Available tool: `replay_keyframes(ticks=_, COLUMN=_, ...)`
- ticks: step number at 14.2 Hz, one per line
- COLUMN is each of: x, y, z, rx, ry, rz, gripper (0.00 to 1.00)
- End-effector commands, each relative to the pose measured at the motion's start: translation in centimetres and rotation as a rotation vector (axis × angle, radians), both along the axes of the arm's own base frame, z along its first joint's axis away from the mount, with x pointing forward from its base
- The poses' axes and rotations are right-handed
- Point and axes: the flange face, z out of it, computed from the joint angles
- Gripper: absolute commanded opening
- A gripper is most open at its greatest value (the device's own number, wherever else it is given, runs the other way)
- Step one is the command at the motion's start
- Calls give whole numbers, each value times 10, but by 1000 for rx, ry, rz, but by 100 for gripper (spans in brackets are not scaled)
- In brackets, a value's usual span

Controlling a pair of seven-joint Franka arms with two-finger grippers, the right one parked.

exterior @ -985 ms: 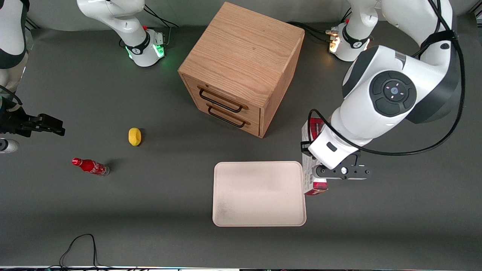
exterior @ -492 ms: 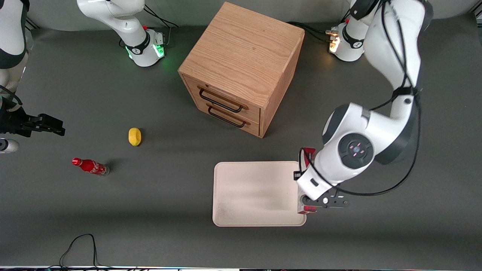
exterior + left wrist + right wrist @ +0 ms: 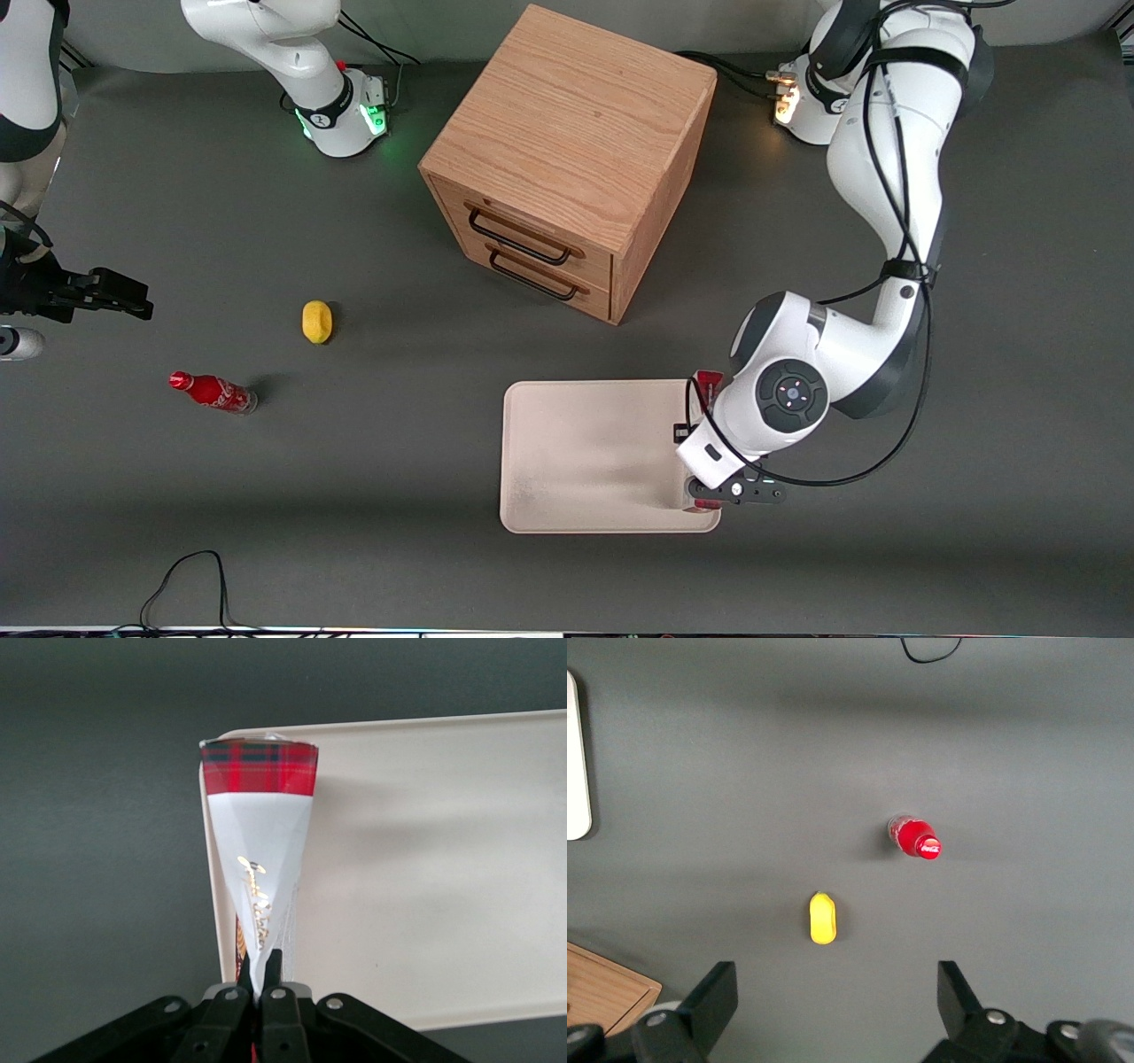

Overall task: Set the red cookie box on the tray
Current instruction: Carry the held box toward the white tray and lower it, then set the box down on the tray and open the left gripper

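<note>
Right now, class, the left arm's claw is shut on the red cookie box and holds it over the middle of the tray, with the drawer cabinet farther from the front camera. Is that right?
Not quite. The claw is shut on the red cookie box, but over the tray edge toward the working arm's end, not its middle, as the left wrist view shows. The drawer cabinet is indeed farther from the camera.

The working arm wore glossy white shells with dark grey joint bands; black cables looped along it, and its black gripper showed silver screws.
</note>
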Motion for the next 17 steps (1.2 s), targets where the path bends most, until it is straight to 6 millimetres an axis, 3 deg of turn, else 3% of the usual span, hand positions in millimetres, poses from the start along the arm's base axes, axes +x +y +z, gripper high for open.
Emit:
replay_keyframes(ticks=1, x=1, y=-6, z=-17, rx=7, ry=-16, rz=-12, gripper=0)
replay_keyframes(ticks=4, x=-1, y=-7, z=-36, rx=-2, ry=-25, rz=2, gripper=0)
replay_keyframes(ticks=7, x=-2, y=-6, z=-39, rx=2, ry=-22, rz=0, gripper=0)
replay_keyframes(ticks=8, x=-2, y=-4, z=-41, rx=7, ry=-19, rz=1, gripper=33)
replay_keyframes(ticks=11, x=-4, y=-4, z=-37, rx=16, ry=-10, rz=29, gripper=61)
replay_keyframes(ticks=12, x=-4, y=-5, z=-31, rx=17, ry=-17, rz=58, gripper=94)
replay_keyframes(ticks=13, x=-4, y=-5, z=-24, rx=26, ry=-21, rz=100, gripper=100)
replay_keyframes(ticks=17, x=-16, y=0, z=33, rx=77, ry=20, rz=138, gripper=100)
